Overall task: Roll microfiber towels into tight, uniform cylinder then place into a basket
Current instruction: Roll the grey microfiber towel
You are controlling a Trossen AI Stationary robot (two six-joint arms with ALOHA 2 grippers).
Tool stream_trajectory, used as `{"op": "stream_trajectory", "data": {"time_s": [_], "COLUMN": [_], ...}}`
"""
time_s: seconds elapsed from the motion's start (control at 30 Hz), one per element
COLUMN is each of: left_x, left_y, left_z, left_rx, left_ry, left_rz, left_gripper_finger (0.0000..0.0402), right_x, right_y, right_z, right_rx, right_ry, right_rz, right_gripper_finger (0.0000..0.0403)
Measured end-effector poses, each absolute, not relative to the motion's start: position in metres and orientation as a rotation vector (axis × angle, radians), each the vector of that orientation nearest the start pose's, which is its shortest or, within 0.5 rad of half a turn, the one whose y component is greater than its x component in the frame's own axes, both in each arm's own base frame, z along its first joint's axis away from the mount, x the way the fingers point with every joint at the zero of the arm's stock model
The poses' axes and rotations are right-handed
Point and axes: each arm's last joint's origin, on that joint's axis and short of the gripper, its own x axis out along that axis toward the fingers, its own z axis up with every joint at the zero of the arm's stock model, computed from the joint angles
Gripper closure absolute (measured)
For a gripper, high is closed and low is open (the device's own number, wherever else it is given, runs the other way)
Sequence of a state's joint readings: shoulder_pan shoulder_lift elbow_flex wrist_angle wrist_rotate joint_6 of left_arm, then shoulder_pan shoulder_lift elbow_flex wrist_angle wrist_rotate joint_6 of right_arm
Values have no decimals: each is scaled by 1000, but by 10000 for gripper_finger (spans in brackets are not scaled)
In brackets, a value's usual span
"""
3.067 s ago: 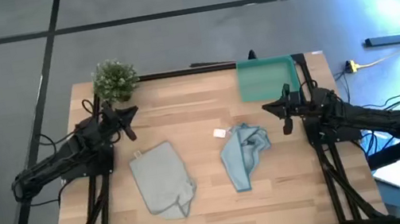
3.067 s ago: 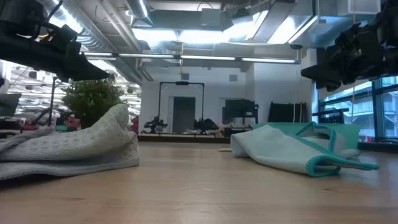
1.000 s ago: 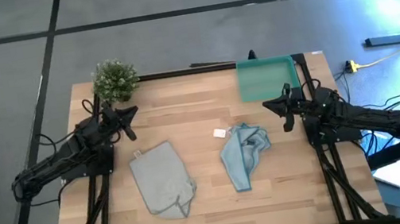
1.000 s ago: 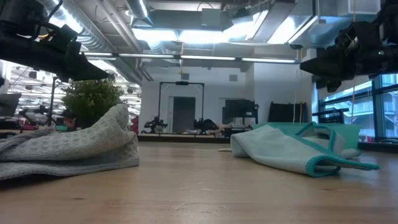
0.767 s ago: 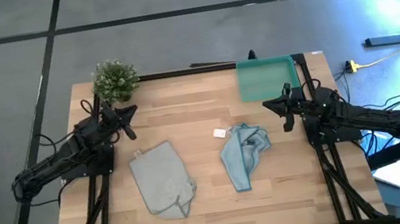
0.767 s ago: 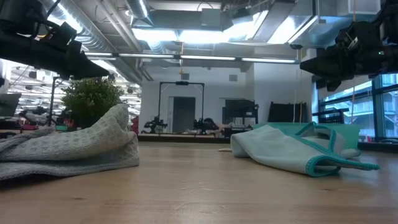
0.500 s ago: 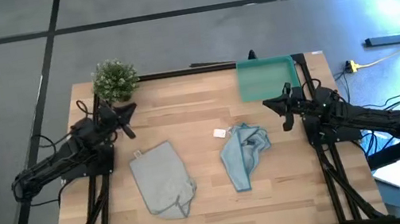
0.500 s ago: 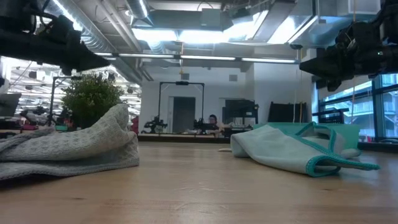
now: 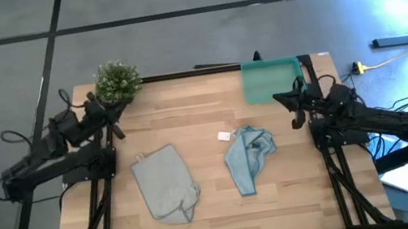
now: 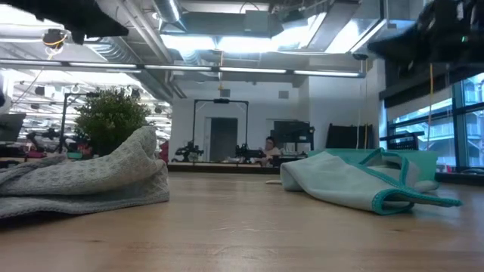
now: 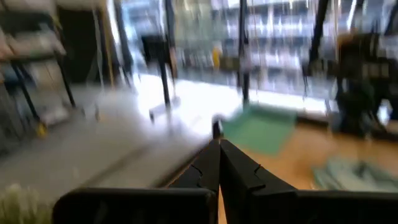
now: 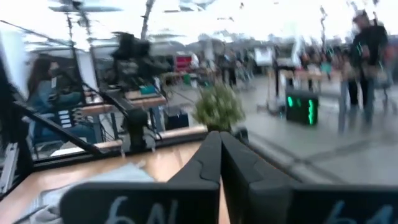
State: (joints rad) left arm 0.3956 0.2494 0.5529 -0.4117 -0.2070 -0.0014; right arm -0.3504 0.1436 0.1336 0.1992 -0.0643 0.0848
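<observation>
Both of your arms are up off the wood and neither one is holding anything. Your left gripper [image 9: 113, 122] sits near the table's far-left corner, right beside the potted plant [image 9: 116, 81], and in its wrist view the two fingers [image 11: 208, 167] are pressed flat together with nothing between them. Your right gripper [image 9: 294, 104] hangs on the right side, just in front of the basket [image 9: 271, 79], and its wrist view shows the same thing: fingers [image 12: 208, 158] pinched tight together, nothing in them.

The towels are both lying loose on the table [image 9: 210, 204], unrolled. The grey-blue towel [image 9: 164, 183] is left of centre, mostly flat with its near corner bunched up. The light blue towel [image 9: 247, 155] is right of centre, crumpled into a long heap, with its small white tag [image 9: 225, 136] sticking out on the wood at its far-left side. The two cloths lie apart from each other.

The teal basket sits at the far-right edge of the table with no towel in it.
</observation>
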Motion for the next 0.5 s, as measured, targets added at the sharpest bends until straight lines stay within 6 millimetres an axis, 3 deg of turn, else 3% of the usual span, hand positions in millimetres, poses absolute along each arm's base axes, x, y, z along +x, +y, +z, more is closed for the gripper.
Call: {"op": "stream_trajectory", "data": {"time_s": [0.23,0.5], "left_x": [78,104], "left_y": [33,27], "left_z": [310,290], "left_rx": [-259,-846], "left_ry": [520,883], "left_rz": [575,552], "left_gripper_finger": [401,401], "right_x": [90,111], "right_y": [-30,-37], "right_z": [263,297], "right_rx": [-52,-36], "right_ry": [-214,93], "right_rz": [-267,-222], "right_gripper_finger": [399,401]}}
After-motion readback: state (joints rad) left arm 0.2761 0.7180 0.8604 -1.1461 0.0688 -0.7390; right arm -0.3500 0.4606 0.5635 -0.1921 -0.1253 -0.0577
